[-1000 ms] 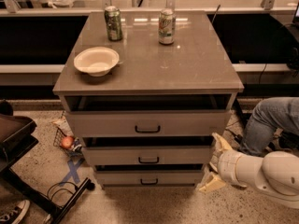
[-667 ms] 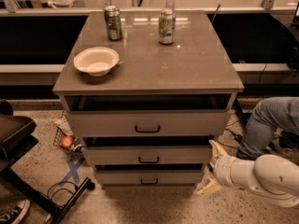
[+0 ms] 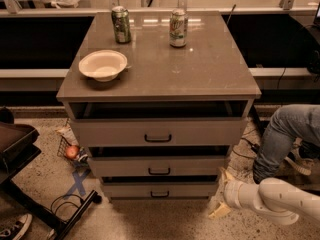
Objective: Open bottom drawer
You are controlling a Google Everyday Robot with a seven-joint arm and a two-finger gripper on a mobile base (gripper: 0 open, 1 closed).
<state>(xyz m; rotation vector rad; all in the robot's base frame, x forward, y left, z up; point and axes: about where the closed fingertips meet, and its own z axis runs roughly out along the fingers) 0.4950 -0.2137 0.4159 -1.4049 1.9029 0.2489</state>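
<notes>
- Two fingers (image 3: 218,212) of my gripper (image 3: 221,194) stand spread wide apart, one above the other, and they grip nothing.
- My gripper sits low by the cabinet's (image 3: 200,69) right front corner, just beside the right end of the bottom drawer (image 3: 130,190). I cannot tell whether a fingertip touches it.
- Lowest of the cabinet's three fronts, the bottom drawer has its small black handle (image 3: 160,194) at mid-front, well apart from my gripper.
- On the cabinet's top stand a bowl (image 3: 102,64), a green can (image 3: 121,25) and a second can (image 3: 178,28).
</notes>
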